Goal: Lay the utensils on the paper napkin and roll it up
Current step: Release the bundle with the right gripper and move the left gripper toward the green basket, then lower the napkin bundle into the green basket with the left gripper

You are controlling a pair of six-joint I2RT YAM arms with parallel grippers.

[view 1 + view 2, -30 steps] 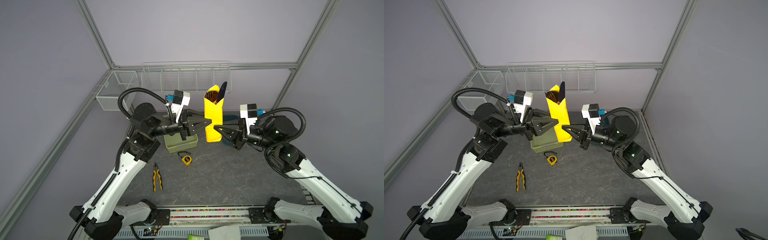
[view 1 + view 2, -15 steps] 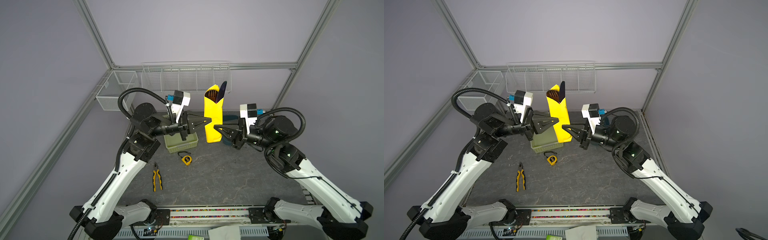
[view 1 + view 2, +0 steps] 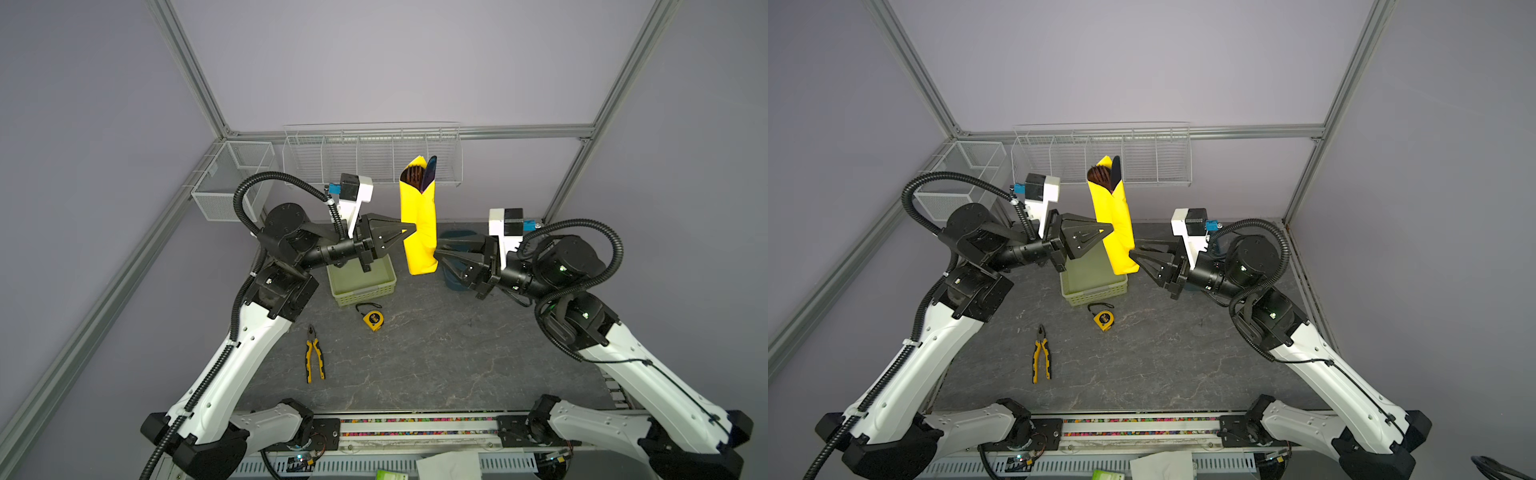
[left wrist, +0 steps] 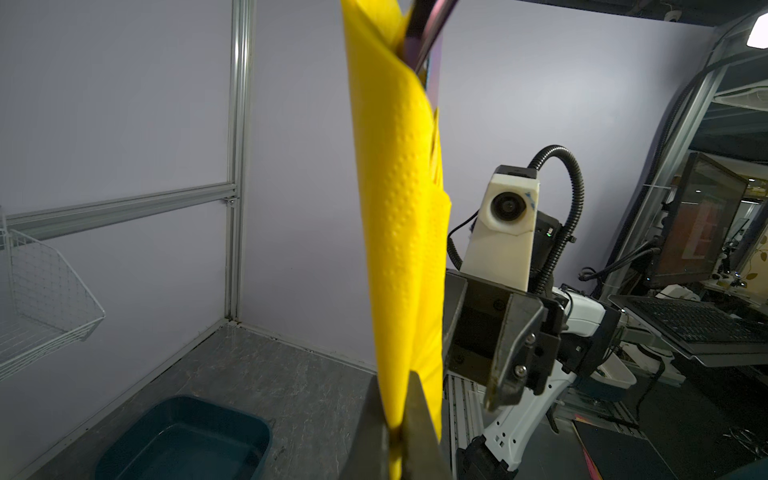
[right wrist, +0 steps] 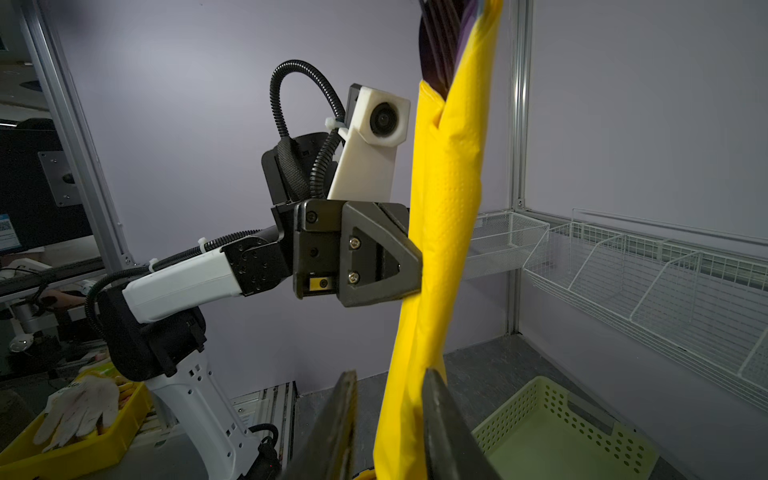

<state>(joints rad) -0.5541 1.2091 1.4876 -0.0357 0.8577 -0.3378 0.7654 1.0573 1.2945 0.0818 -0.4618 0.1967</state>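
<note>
Left arm (image 3: pixel 232 365) rising from front-left base, elbow bending high, forearm lying level, pointing toward centre. Left gripper (image 3: pixel 409 229) pinching paper napkin (image 3: pixel 419 208) at mid-height, fingers (image 4: pixel 417 415) pressing tight together on it. Right arm (image 3: pixel 623 365) mirroring from front-right base, forearm level, pointing toward centre, sitting slightly lower. Right gripper (image 3: pixel 440 254) straddling paper napkin's lower end, jaws standing apart, one finger (image 5: pixel 442 419) touching it, other showing gap. Gripper tips facing each other.
</note>
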